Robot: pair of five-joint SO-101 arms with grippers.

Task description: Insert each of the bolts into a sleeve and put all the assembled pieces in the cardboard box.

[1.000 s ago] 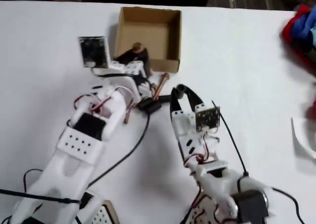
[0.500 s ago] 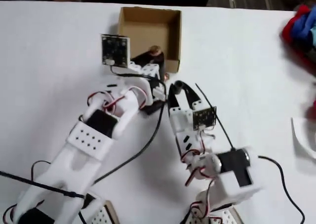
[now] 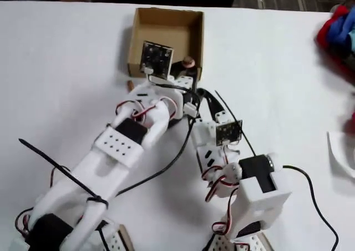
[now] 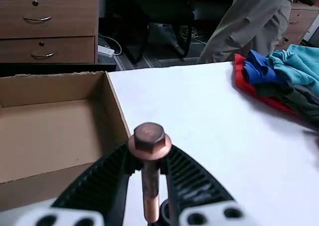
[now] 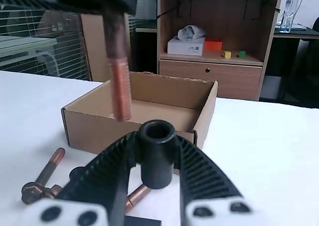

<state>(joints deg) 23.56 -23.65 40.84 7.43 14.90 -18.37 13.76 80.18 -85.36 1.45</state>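
Observation:
My left gripper is shut on a copper bolt, held upright with its hex head on top, just off the front right corner of the cardboard box. Close below and in front of it, my right gripper is shut on a black sleeve, which stands upright with its bore facing up. In the right wrist view the held bolt hangs a little to one side of the sleeve, its threaded tip above the sleeve's mouth. The box looks empty.
Loose bolts and another black sleeve lie on the table in front of the box. One bolt end shows left of my left arm. Red and blue clothes lie at the far right edge.
My left arm has swung right along the box front with the bolt, ending above the right gripper. The right arm has shifted slightly toward the box, still holding the sleeve.

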